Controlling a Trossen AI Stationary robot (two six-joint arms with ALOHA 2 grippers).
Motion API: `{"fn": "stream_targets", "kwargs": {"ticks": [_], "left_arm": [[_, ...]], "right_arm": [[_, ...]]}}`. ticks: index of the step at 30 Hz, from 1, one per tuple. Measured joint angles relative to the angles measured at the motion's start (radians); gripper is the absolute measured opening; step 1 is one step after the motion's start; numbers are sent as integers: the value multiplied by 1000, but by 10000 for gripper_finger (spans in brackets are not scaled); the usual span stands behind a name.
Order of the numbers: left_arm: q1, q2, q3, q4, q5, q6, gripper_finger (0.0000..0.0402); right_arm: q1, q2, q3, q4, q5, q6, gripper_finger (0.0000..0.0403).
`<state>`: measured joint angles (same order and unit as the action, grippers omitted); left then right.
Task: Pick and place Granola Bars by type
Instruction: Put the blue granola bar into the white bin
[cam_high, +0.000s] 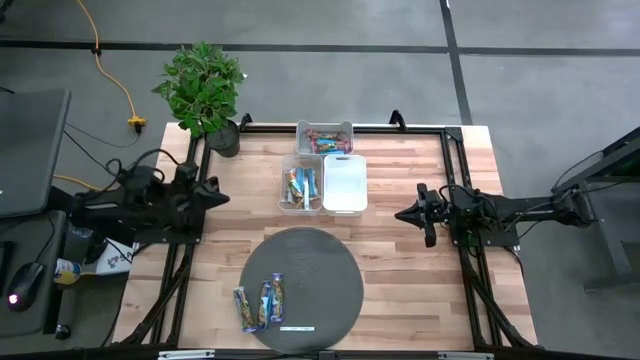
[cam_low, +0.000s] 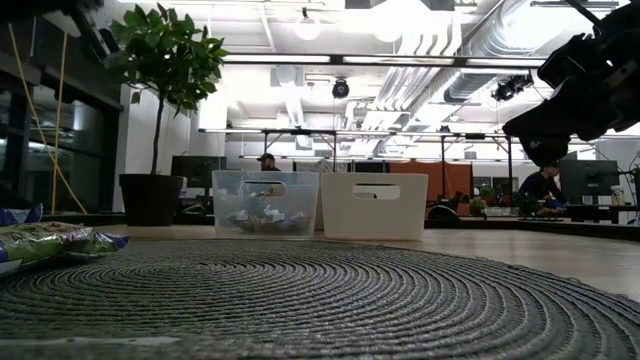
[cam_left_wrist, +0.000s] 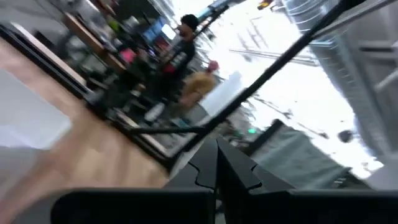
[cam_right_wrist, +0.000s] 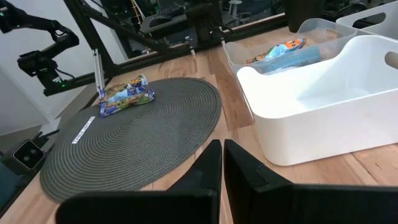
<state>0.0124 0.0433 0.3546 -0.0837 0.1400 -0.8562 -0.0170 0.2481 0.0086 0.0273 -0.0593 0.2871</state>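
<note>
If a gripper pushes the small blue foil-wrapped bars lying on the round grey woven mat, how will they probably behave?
The blue foil-wrapped bars lie flat on the edge of the round grey woven mat, so they should slide or turn, not roll. The mat's ribbed weave may resist sliding. The glossy wrappers look slippery and crinkly, and the bars lie close together, so pushing one probably moves its neighbours.

Three blue Granola Bars (cam_high: 259, 303) are lying flat, side by side, on the round grey mat (cam_high: 320, 262). More bars are sitting in two clear bins (cam_high: 300, 186).
</note>
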Motion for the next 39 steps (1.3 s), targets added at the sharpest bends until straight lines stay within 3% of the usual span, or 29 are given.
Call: {"fn": "stream_targets", "kwargs": {"ticks": [4, 12, 17, 27, 30, 33, 39], "left_arm": [[0, 1, 86, -100, 10, -32, 0], [0, 107, 425, -666, -167, -90, 0], [0, 274, 557, -776, -180, -148, 0], [-15, 661, 821, -1065, -80, -177, 0], [-91, 735, 872, -1052, -87, -190, 0], [-223, 787, 909, -1029, -156, -244, 0], [-599, 864, 930, -981, -423, -449, 0]], "right_arm": [[0, 0, 0, 0, 0, 0, 0], [0, 0, 0, 0, 0, 0, 0], [0, 0, 0, 0, 0, 0, 0], [0, 0, 0, 0, 0, 0, 0], [0, 0, 0, 0, 0, 0, 0], [0, 0, 0, 0, 0, 0, 0], [0, 0, 0, 0, 0, 0, 0]]}}
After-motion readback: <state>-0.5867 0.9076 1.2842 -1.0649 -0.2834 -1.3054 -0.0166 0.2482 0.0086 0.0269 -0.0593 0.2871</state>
